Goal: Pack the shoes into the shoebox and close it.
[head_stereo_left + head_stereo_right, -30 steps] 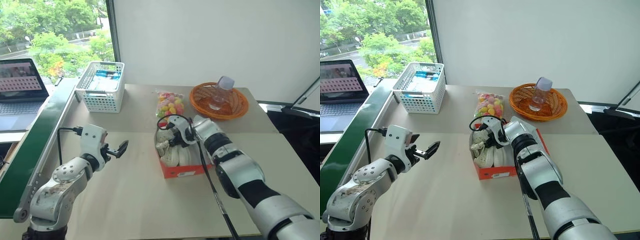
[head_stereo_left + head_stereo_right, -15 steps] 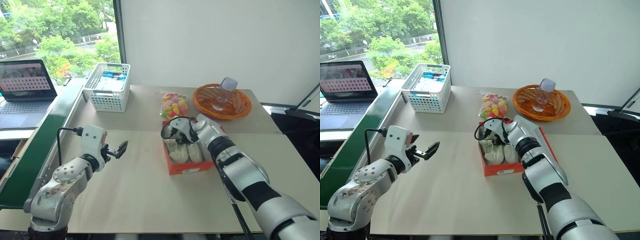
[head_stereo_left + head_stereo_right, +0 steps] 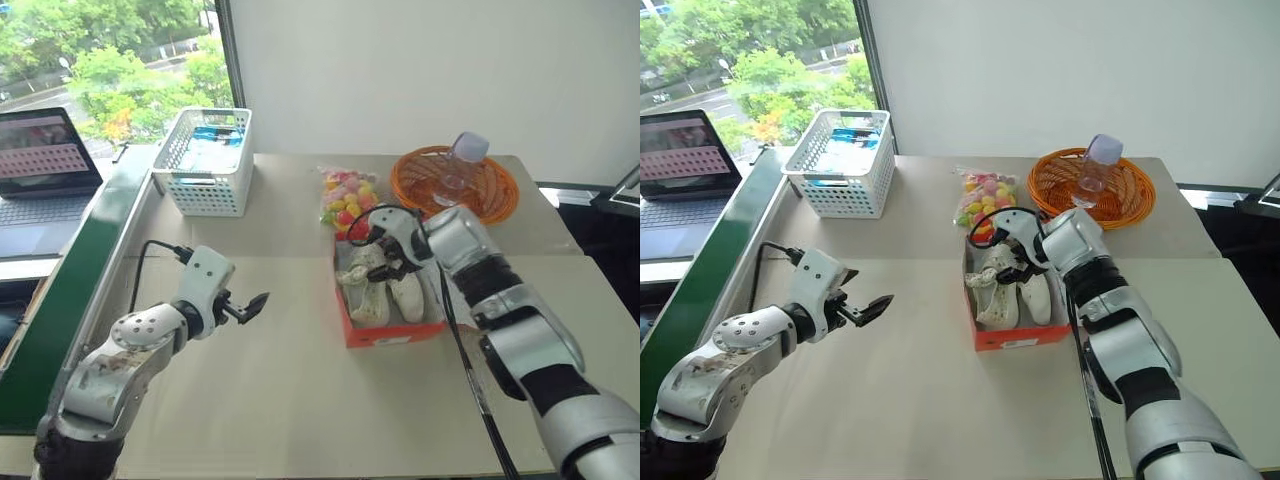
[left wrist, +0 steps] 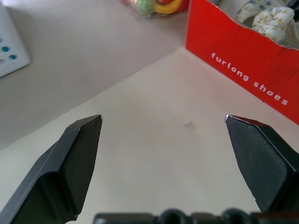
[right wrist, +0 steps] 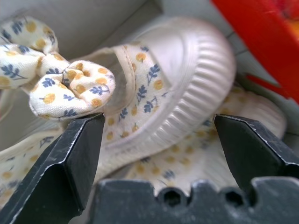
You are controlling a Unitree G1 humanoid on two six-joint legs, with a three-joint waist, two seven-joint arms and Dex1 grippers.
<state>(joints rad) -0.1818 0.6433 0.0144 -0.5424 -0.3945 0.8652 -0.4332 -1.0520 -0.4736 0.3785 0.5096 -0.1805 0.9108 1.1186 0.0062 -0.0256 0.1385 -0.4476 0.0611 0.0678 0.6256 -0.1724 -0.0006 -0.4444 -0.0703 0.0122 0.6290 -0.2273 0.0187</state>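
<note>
Right end effector (image 3: 1012, 262) hangs just above the far end of the red-orange rectangular cardboard shoebox (image 3: 1020, 338), its two black fingers spread wide with nothing between them. A second ago it was sunk low in the box with its fingers around a shoe; now it has lifted clear and let go. Both small cream-white fabric shoes (image 3: 1012, 296) lie side by side inside the box, soles pale, and the right wrist view shows a tiny flower print and a cloth bow on them rather than laces. My reading is that the packing part is done and closing the box is what remains.

Left end effector (image 3: 252, 303) hovers over the bare beige worktop (image 3: 280, 400), well apart from the box on its right, fingers also spread and empty.

Much of the box's right wall and the lid are covered by the right arm, so where the lid lies and how it hinges cannot be made out.
</note>
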